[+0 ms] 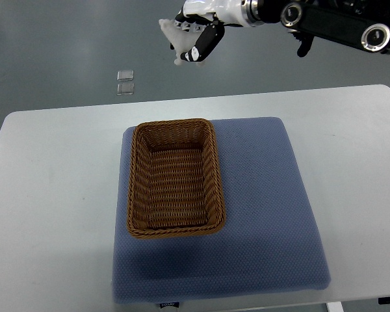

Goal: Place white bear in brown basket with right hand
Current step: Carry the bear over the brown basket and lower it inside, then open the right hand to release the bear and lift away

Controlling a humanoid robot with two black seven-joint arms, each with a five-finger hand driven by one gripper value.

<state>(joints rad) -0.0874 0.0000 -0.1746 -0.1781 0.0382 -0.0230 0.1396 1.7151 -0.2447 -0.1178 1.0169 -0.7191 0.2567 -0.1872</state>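
Top view. The right hand (196, 32), white and black with jointed fingers, hangs at 12 o'clock beyond the far edge of the white rectangular desk (45, 195), its fingers curled around a small white bear (173, 34), only part of which shows past the fingers. The empty brown woven rectangular basket (175, 179) sits at centre on a blue textured mat (266, 208), toward the mat's 10 o'clock corner, well apart from the hand.
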